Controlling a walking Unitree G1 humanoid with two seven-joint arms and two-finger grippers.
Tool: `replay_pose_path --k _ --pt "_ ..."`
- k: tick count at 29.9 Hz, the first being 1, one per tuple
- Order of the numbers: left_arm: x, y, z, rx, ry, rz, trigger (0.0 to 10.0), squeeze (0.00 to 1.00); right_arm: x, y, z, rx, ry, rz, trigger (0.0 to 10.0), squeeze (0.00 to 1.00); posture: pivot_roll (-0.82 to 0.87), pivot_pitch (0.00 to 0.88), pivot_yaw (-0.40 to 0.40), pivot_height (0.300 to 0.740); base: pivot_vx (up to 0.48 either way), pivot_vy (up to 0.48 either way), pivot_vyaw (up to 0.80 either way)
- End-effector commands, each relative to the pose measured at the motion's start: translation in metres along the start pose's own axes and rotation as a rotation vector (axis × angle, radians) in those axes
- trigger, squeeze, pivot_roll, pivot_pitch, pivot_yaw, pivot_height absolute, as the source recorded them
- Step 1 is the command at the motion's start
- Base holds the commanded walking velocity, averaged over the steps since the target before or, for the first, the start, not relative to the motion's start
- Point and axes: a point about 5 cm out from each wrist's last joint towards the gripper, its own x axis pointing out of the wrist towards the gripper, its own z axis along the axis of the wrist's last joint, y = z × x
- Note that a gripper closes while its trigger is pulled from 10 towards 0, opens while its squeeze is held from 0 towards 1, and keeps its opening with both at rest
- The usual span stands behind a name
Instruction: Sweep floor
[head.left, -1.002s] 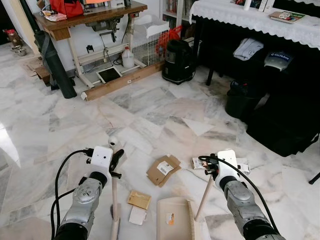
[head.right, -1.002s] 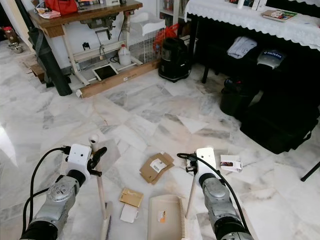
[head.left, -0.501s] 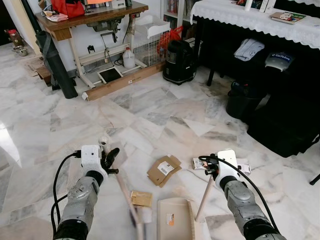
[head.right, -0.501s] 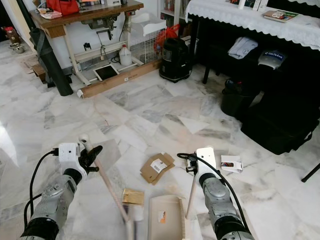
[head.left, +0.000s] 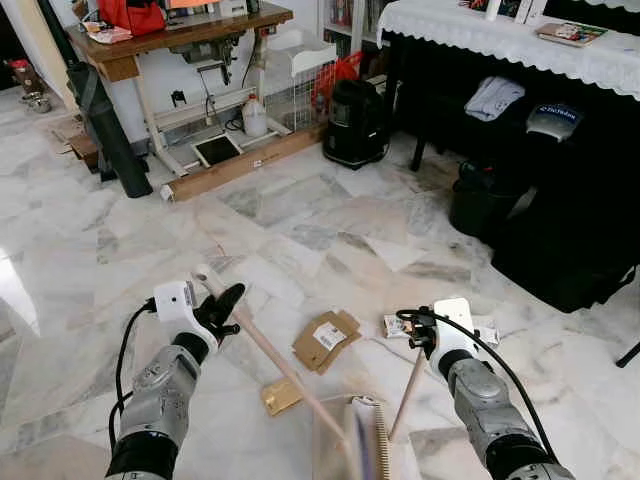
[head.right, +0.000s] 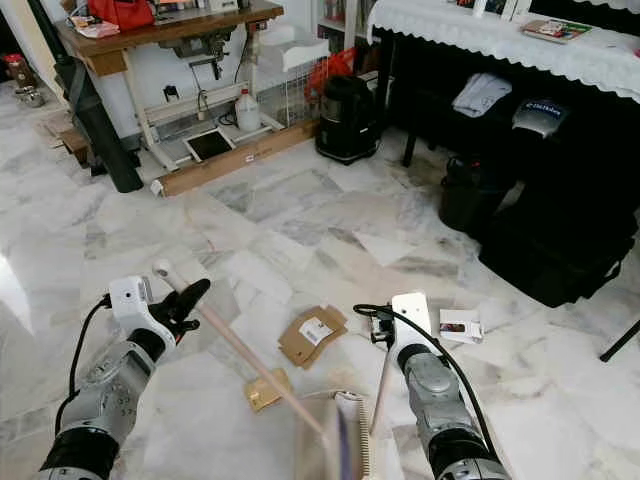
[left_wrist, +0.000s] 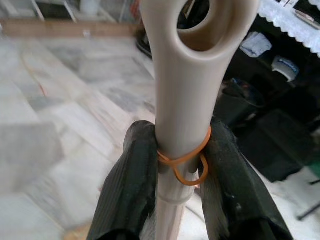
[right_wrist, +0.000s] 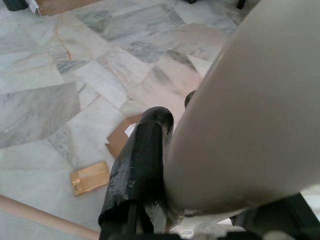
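Note:
My left gripper (head.left: 228, 305) is shut on the top of a cream broom handle (head.left: 270, 355). The handle slants down to the right, and its blurred head (head.left: 358, 440) is over the cream dustpan (head.left: 330, 452) at the bottom edge. In the left wrist view, both black fingers (left_wrist: 131, 185) clamp the handle just below its hanging hole, with an orange rubber band around it. My right gripper (head.left: 426, 335) is shut on the dustpan's upright wooden handle (head.left: 408, 392). A brown cardboard piece (head.left: 326, 340) and a small tan scrap (head.left: 280, 397) lie on the marble floor between the arms.
A small packet and white paper (head.left: 487, 330) lie beside my right gripper. Farther off stand a black vacuum (head.left: 356, 122), a sewing table (head.left: 180, 40) with a wooden plank (head.left: 245, 160) at its foot, and black bags (head.left: 570, 240) under the cloth-covered table at the right.
The broom went from upright to slanted, its head sweeping right onto the dustpan. My left gripper turned nearly in place. The tan scrap has turned. My right gripper has held still.

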Motion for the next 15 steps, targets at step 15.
replay_pose_path --k 15 --pt "0.002 -0.019 0.072 0.327 -0.351 0.025 10.0 0.0 0.001 -0.002 0.011 0.055 -0.09 -0.045 10.0 0.0 0.09 0.0 0.011 0.74 0.0 0.0 0.0"
